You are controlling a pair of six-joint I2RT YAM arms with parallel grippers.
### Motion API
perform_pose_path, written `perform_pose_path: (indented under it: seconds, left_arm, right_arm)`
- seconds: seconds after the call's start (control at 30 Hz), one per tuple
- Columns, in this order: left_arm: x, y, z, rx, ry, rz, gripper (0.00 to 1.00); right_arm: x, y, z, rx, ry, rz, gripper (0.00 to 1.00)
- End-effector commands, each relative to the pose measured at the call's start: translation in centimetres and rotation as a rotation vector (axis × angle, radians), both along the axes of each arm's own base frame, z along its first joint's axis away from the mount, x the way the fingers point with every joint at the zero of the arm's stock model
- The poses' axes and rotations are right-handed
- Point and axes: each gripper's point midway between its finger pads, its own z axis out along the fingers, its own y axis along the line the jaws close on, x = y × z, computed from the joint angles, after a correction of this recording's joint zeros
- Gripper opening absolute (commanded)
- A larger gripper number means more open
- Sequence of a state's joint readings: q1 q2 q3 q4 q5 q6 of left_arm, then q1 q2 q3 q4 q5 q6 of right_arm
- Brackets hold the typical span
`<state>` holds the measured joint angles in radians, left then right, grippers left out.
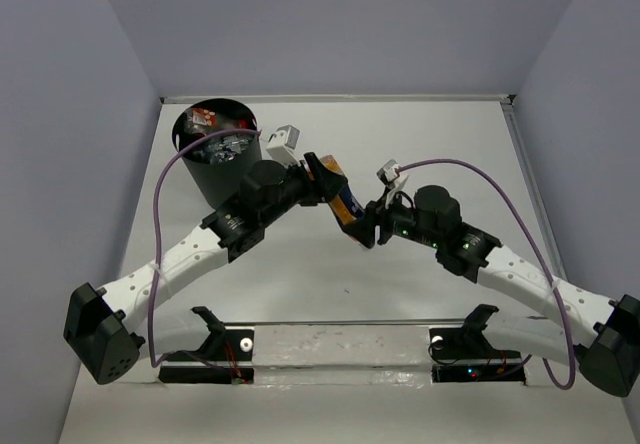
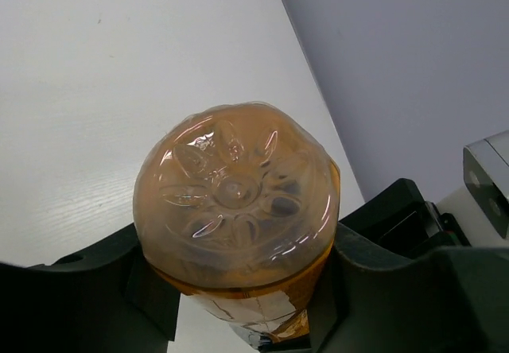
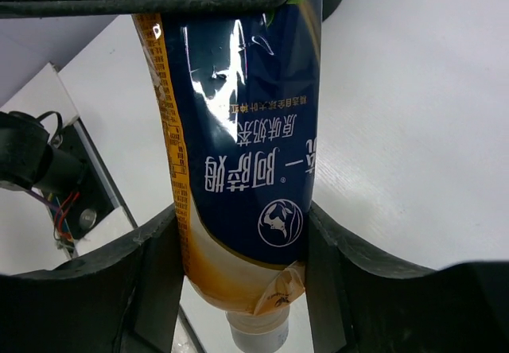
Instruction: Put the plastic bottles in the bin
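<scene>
Left wrist: orange-liquid bottle (image 2: pixel 235 202), navy label, petalled base, tight in left tool (image 2: pixel 238 297), right tool (image 3: pixel 242 285) opening.

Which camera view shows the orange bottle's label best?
The right wrist view: the orange bottle fills it, its blue label facing the camera. The left wrist view shows mainly its base; the top view shows it small and partly hidden.

- The bin (image 1: pixel 215 159) stands on the tabletop (image 1: pixel 430 144) at its far left corner, with other bottles (image 1: pixel 207 120) inside it.
- To the bin's right, over the tabletop's middle, a bottle (image 1: pixel 346 204) hangs between the two arms.
- The left pincer (image 1: pixel 326 178) clasps its base end from the left.
- The right pincer (image 1: pixel 370 226) is opening around its cap end from the right.
</scene>
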<state>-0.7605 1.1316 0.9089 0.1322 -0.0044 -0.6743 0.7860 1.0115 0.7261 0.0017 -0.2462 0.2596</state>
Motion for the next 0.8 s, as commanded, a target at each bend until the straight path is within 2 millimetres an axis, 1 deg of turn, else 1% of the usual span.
perform_pose_path:
  seconds: [0.0, 0.03, 0.07, 0.13, 0.17, 0.2, 0.23, 0.27, 0.3, 0.33, 0.37, 0.4, 0.43, 0.47, 0.5, 0.53, 0.57, 0.6, 0.63, 0.67, 0.7, 0.73, 0.77]
  left_arm:
    - [1.2, 0.1, 3.6, -0.082, -0.117, 0.046, 0.44]
    - [1.2, 0.3, 3.8, -0.081, -0.124, 0.050, 0.38]
    - [1.4, 0.6, 4.2, -0.076, -0.128, 0.066, 0.36]
    - [1.6, 1.6, 5.3, -0.048, -0.161, 0.101, 0.35]
    - [1.9, 2.5, 6.6, -0.029, -0.174, 0.148, 0.35]
    - [2.2, 3.6, 7.7, -0.001, -0.210, 0.177, 0.35]
    - [2.8, 4.9, 8.8, 0.018, -0.230, 0.236, 0.35]
    - [3.0, 6.2, 11.0, 0.024, -0.255, 0.280, 0.35]
    - [3.8, 8.3, 12.3, 0.051, -0.287, 0.342, 0.35]
    - [3.7, 8.8, 13.7, 0.036, -0.302, 0.364, 0.35]
    - [4.6, 11.8, 15.8, 0.051, -0.339, 0.457, 0.35]
    - [5.0, 13.4, 16.2, 0.072, -0.338, 0.500, 0.35]
    - [5.5, 14.9, 17.0, 0.072, -0.350, 0.543, 0.35]
    - [6.2, 17.9, 18.6, 0.078, -0.377, 0.637, 0.35]
    - [6.6, 19.4, 19.0, 0.090, -0.383, 0.694, 0.35]
    - [7.3, 21.9, 19.2, 0.124, -0.386, 0.786, 0.35]
    - [7.4, 23.1, 20.1, 0.126, -0.404, 0.834, 0.35]
    - [7.8, 24.1, 20.3, 0.138, -0.407, 0.872, 0.35]
    - [8.6, 24.8, 19.9, 0.161, -0.399, 0.901, 0.35]
    - [9.0, 26.4, 20.2, 0.182, -0.402, 0.960, 0.35]
    - [10.1, 26.9, 19.4, 0.211, -0.385, 0.983, 0.35]
    - [10.5, 27.5, 19.1, 0.231, -0.378, 1.005, 0.35]
    - [11.4, 28.4, 17.8, 0.278, -0.350, 1.037, 0.35]
  right_arm:
    - [-0.7, 0.0, 2.4, 0.085, -0.047, 0.019, 0.64]
    - [-0.7, -0.1, 2.6, 0.091, -0.051, 0.012, 0.70]
    - [-0.8, -0.2, 2.7, 0.097, -0.047, 0.008, 0.80]
    - [-1.3, -0.7, 3.3, 0.112, -0.057, 0.012, 0.85]
    - [-1.6, -0.8, 3.7, 0.121, -0.058, 0.011, 0.91]
    - [-2.2, -1.2, 4.1, 0.132, -0.064, 0.021, 0.92]
    - [-2.5, -1.5, 4.4, 0.137, -0.070, 0.025, 0.94]
    - [-2.8, -1.7, 4.5, 0.140, -0.074, 0.025, 0.95]
    - [-3.3, -2.3, 4.6, 0.146, -0.078, 0.022, 0.96]
    - [-3.5, -2.7, 4.4, 0.141, -0.073, 0.015, 0.97]
    - [-3.6, -3.0, 4.1, 0.139, -0.069, 0.004, 0.97]
    - [-3.8, -3.3, 3.7, 0.130, -0.061, -0.001, 0.97]
    - [-3.9, -3.5, 3.0, 0.122, -0.051, -0.006, 0.97]
    - [-4.1, -3.8, 3.1, 0.130, -0.054, -0.011, 0.97]
    - [-4.2, -3.9, 2.7, 0.127, -0.048, -0.014, 0.97]
    - [-4.4, -4.1, 2.3, 0.128, -0.039, -0.017, 0.97]
    - [-4.5, -4.2, 2.1, 0.128, -0.037, -0.019, 0.97]
    - [-4.5, -4.2, 2.0, 0.128, -0.034, -0.019, 0.97]
    - [-4.7, -4.3, 1.8, 0.122, -0.027, -0.017, 0.97]
    - [-4.8, -4.4, 1.7, 0.122, -0.026, -0.015, 0.97]
    - [-4.9, -4.6, 1.6, 0.116, -0.021, -0.018, 0.97]
    - [-4.9, -4.7, 1.6, 0.114, -0.022, -0.021, 0.97]
    - [-5.0, -4.9, 1.6, 0.114, -0.028, -0.025, 0.97]
